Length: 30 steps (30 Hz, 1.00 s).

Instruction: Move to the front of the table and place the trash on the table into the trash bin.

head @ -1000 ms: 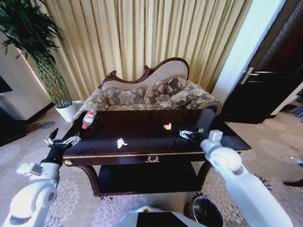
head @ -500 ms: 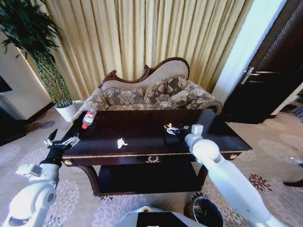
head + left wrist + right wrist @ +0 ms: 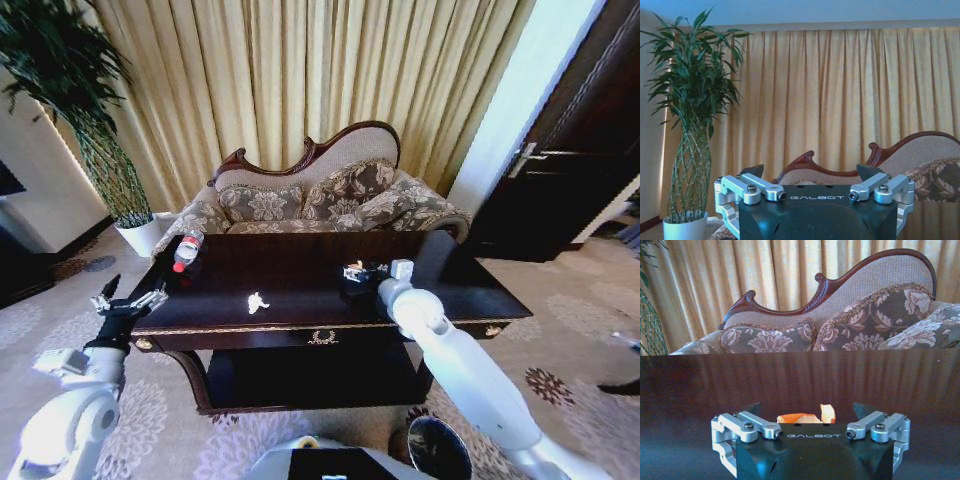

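The dark glossy table (image 3: 300, 262) stands right in front of me. A yellowish scrap (image 3: 353, 267) lies right of its centre, and my right gripper (image 3: 357, 273) is open around it. In the right wrist view the scrap (image 3: 801, 417) sits between the spread fingers (image 3: 753, 409) of that gripper (image 3: 807, 410). A crumpled white paper bit (image 3: 257, 301) lies near the front edge. A clear bottle with a red cap (image 3: 186, 250) lies at the far left corner. My left gripper (image 3: 128, 299) hovers open and empty off the table's left front corner (image 3: 811, 171). The dark round trash bin (image 3: 438, 447) stands on the carpet below right.
A carved-back patterned sofa (image 3: 320, 200) stands close behind the table. A white plant pot (image 3: 140, 236) with a tall plant is at the back left. A dark door (image 3: 560, 170) is at the right. Patterned carpet surrounds the table.
My right arm has swung left across the table from its right end, bringing the open gripper to the yellowish scrap. The left arm and the other trash have not moved.
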{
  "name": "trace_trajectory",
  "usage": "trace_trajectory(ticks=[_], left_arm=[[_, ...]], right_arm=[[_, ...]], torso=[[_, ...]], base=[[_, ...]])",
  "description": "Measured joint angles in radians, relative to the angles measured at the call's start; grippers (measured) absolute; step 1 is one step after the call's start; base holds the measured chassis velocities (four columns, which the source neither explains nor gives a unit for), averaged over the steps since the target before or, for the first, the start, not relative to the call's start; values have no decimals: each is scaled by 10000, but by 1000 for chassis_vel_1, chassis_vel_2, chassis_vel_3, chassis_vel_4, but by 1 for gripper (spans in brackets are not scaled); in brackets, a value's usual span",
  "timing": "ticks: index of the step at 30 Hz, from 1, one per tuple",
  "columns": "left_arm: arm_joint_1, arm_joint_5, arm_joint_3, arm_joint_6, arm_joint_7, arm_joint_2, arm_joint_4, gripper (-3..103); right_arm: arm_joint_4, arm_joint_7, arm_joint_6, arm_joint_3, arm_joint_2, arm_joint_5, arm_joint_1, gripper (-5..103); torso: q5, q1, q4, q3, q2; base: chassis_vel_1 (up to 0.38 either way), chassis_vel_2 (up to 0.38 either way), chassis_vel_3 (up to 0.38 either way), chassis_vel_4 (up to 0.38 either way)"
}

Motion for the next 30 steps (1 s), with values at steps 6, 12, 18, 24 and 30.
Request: trace_trajectory(ticks=[6,12,18,24,30], left_arm=[[-2,0,-25,-22,6,-33,10,100],[-18,1,-22,-23,11,-63,13,100],[-21,5,-17,-23,16,-77,5,100],[-27,5,-20,-23,19,-104,-34,100],[-32,12,-20,-23,25,-150,-52,100]], right_arm=[[-90,79,-65,-47,9,-145,7,100],[-63,194,-105,-6,13,-141,-155,100],[-18,235,-92,52,38,-266,-362,100],[9,237,-44,64,19,-296,-394,79],[42,231,-6,101,-58,-290,-433,57]], torso=[[0,0,-2,0,0],[0,0,-2,-1,1],[-1,0,-2,-1,1],[0,-1,-2,-1,2],[0,0,-1,-1,1]], base=[[0,0,0,0],[0,0,0,0],[0,0,0,0],[0,0,0,0],[0,0,0,0]])
